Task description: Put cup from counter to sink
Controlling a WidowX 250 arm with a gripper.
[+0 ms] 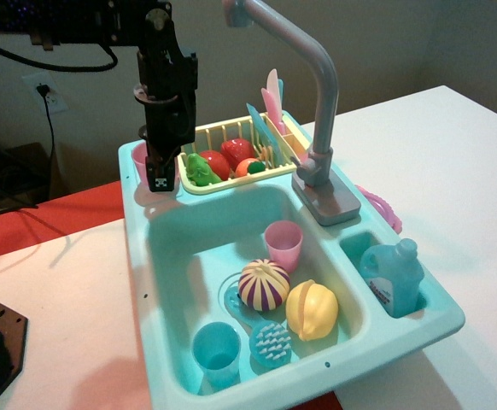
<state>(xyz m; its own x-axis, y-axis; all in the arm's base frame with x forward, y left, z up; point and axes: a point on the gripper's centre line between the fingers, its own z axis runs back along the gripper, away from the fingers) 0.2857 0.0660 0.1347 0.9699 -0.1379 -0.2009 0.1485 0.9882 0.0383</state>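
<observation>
The light-pink cup stands on the teal counter at the sink unit's back left corner. Only its left edge shows, because my gripper has come down over it and covers the rest. The black fingers reach down to the cup's level. Whether they press on the cup wall is hidden. The sink lies just in front and to the right of the cup, with its tall grey faucet at the back right.
In the basin are a darker pink cup, a blue cup, a striped ball, a yellow lemon and a blue scrubber. A yellow dish rack with toy food stands right of my gripper. A blue bottle sits in the side slot.
</observation>
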